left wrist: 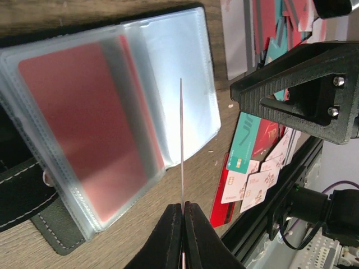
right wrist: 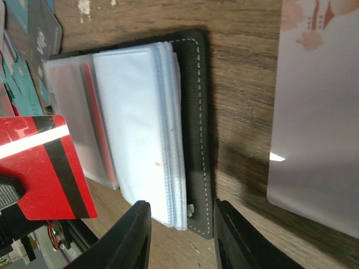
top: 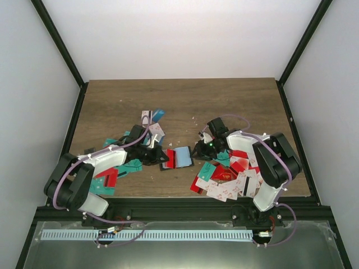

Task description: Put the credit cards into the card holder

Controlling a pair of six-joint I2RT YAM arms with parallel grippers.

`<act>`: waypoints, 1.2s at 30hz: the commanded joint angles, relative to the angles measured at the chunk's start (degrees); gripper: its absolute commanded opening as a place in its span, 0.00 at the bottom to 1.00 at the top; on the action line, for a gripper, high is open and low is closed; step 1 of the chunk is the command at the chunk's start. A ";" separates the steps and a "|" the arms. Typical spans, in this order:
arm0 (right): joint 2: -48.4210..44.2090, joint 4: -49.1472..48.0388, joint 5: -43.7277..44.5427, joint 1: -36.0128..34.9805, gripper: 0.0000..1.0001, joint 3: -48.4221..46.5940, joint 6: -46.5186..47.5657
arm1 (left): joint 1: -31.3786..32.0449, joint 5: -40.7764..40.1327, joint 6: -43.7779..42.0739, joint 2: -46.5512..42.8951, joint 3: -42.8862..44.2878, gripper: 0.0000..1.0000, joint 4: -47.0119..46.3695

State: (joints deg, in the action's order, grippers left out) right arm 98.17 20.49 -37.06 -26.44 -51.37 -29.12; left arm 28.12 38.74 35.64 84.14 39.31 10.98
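Observation:
The card holder (top: 180, 157) lies open mid-table, its black cover (right wrist: 193, 112) under a stack of clear sleeves (right wrist: 134, 123). One sleeve (left wrist: 84, 129) holds a red card. My left gripper (top: 161, 155) is shut on a red credit card with a black and white stripe (right wrist: 39, 168). That card shows edge-on (left wrist: 181, 140) in the left wrist view, standing upright over the sleeves' free edge. My right gripper (right wrist: 182, 230) is open. Its fingers straddle the near corner of the holder's cover and sleeves, with gaps on both sides.
Loose credit cards lie in a heap (top: 230, 179) at the front right. More are under the left arm (top: 112, 176) and behind it (top: 152, 120). A pale card (right wrist: 320, 112) lies right of the holder. The table's front edge runs close in front of the heap.

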 commanded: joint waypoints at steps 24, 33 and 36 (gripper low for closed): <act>4.41 -0.43 -0.56 0.27 0.32 -1.96 2.10 | -0.51 2.83 -2.43 7.70 1.34 0.04 -2.94; 5.26 -0.03 -0.55 0.27 0.32 -2.06 2.32 | -1.73 3.48 -4.73 9.48 3.22 0.04 -3.26; 5.53 0.01 -0.64 0.27 0.32 -2.14 2.33 | -1.95 3.82 -5.14 10.08 3.95 0.04 -3.25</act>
State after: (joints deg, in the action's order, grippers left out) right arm 102.08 20.01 -38.63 -26.41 -52.16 -27.83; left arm 26.72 41.74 32.51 93.01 41.45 8.67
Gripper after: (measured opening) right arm 0.323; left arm 0.040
